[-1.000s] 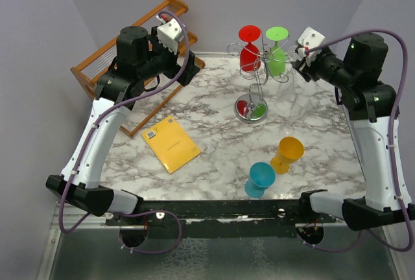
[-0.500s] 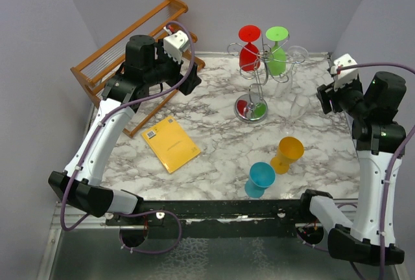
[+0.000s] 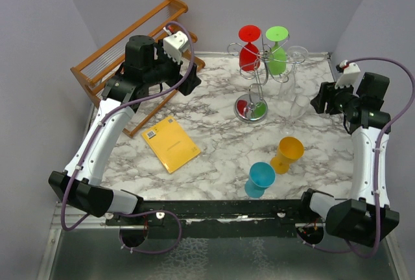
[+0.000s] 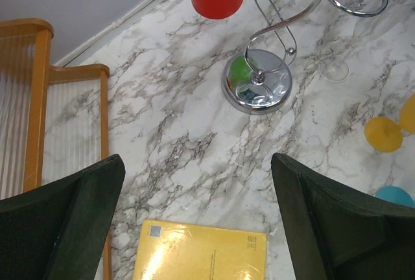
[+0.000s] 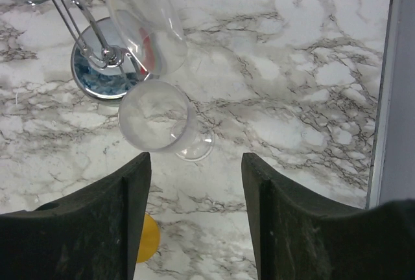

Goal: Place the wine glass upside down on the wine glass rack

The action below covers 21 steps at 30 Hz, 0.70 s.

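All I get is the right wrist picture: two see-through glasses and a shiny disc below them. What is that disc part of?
Observer: It is the round foot of the wine glass rack. The top view shows a silver wire stand with a pole and curled arms rising from that foot.
Visitor: Does anything else hang on it that I cannot see?
Observer: Yes. A red glass and a green glass hang upside down from its arms, side by side, with their flat feet on top.
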{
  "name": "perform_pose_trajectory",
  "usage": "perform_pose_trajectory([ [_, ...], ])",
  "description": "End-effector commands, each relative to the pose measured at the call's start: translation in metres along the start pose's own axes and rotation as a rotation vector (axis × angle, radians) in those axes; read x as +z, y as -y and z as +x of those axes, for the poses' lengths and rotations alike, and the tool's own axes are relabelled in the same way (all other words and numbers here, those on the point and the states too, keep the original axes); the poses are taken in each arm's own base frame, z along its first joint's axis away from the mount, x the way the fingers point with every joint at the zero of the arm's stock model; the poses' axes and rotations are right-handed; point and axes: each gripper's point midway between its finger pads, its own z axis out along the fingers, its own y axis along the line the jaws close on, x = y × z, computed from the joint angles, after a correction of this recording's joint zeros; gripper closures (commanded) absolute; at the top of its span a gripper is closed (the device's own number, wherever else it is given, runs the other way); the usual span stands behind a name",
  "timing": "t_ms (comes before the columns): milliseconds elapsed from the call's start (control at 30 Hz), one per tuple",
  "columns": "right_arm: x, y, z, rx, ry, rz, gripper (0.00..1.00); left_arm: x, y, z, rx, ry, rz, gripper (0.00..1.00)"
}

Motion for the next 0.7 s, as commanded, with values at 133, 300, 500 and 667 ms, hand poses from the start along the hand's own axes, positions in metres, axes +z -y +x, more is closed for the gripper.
perform_pose_trajectory([
  [133, 0.029, 0.013, -0.036, 0.029, 0.05, -0.022, 0.51, -0.005, 0.0, -0.011, 0.03, 0.037, 0.005, 0.01],
  [300, 0.048, 0.009, -0.03, 0.014, 0.001, -0.03, 0.52, -0.005, -0.001, -0.013, 0.032, 0.039, 0.0, 0.01],
  [500, 0.058, 0.008, -0.02, -0.014, -0.041, -0.003, 0.53, -0.001, -0.004, -0.011, 0.029, 0.03, -0.001, 0.01],
  [667, 0.061, 0.008, -0.009, -0.027, -0.071, 0.016, 0.59, 0.001, -0.004, -0.012, 0.026, 0.029, 0.005, 0.01],
])
